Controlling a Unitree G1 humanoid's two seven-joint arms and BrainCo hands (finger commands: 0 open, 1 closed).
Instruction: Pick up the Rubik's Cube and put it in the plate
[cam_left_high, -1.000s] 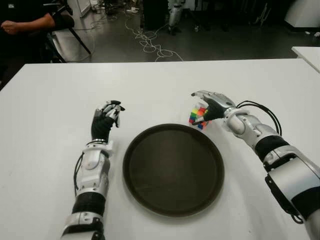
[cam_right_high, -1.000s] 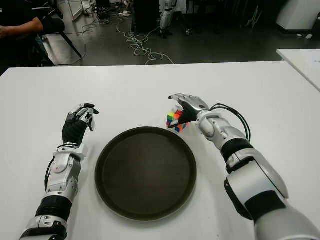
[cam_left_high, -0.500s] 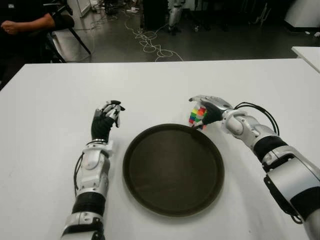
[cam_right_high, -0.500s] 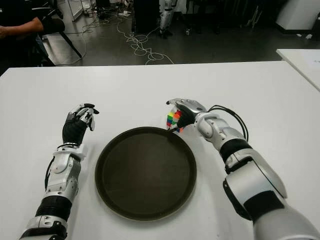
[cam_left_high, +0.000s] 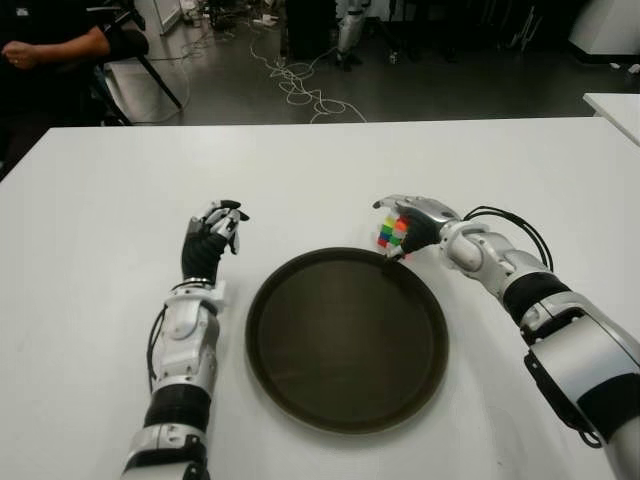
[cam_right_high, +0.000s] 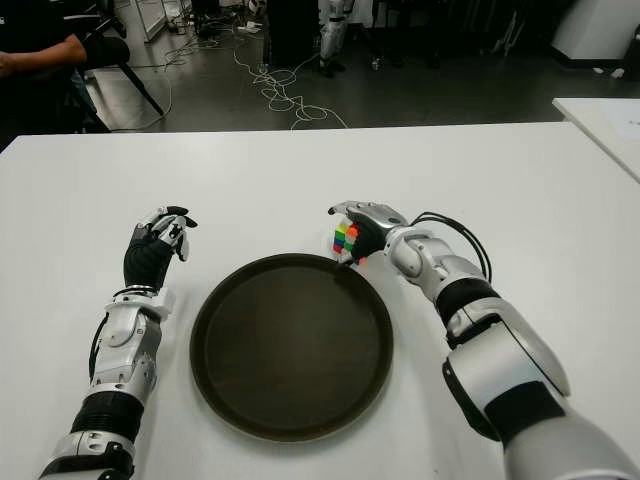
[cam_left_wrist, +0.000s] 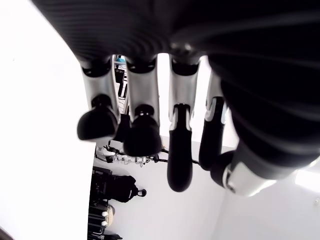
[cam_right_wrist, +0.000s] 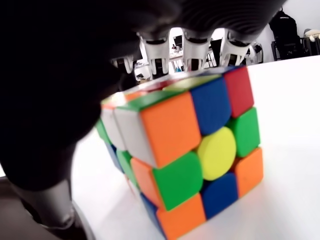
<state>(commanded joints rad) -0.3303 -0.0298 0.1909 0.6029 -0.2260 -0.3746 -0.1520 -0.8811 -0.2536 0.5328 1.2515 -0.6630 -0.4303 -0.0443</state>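
Note:
The Rubik's Cube (cam_left_high: 392, 234) stands on the table just beyond the far right rim of the dark round plate (cam_left_high: 300, 380), with my open right hand around it, not yet gripping. In the right wrist view the cube (cam_right_wrist: 200, 150) fills the picture, with the fingers (cam_right_wrist: 192, 45) curled over its far side and the white table under it. Whether the cube touches the rim I cannot tell. The plate is in the middle of the white table (cam_left_high: 110, 180) and holds nothing. My left hand (cam_left_high: 210, 240) shows to the left of the plate, fingers (cam_left_wrist: 180, 150) relaxed and empty.
A second white table (cam_left_high: 615, 105) shows at the far right edge. A seated person (cam_left_high: 50, 40) is at the back left, beyond the table. Cables (cam_left_high: 300, 85) lie on the dark floor behind.
My right hand has moved a little to the left and down around the cube, which has stayed in place. The left hand has not moved.

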